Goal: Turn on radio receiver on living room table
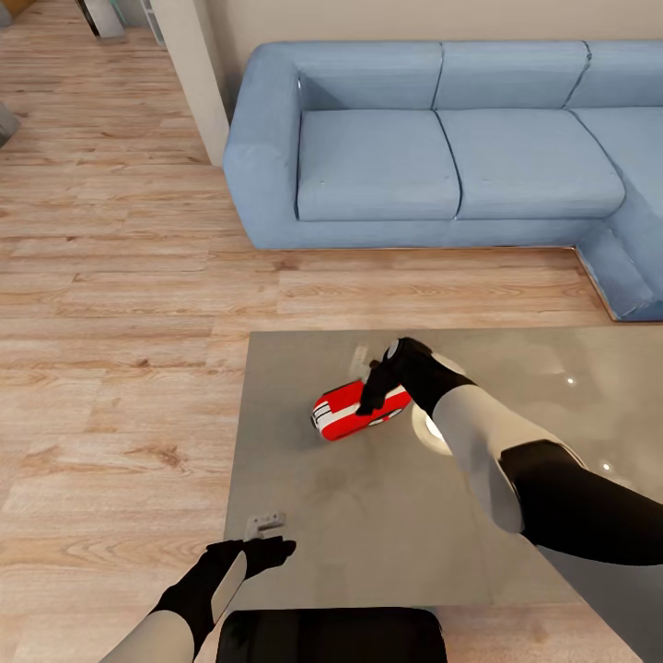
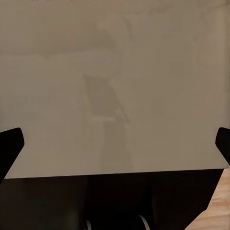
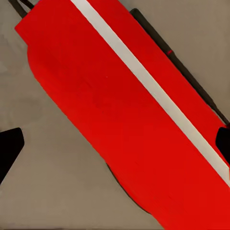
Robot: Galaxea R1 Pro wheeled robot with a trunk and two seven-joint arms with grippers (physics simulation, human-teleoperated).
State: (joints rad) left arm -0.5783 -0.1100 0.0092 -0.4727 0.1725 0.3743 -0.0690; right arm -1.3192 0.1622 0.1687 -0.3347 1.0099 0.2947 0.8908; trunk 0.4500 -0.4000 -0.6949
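Red with a white band, the radio receiver point(image 1: 354, 412) lies mid-frame on the grey worktop point(image 1: 387, 525), long axis slanting, directly under the released right claw point(image 1: 376, 391), far nearer than the released left claw point(image 1: 276, 550).

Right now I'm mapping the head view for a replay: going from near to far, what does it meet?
Left gripper → radio receiver → bare wood floor → blue sofa.
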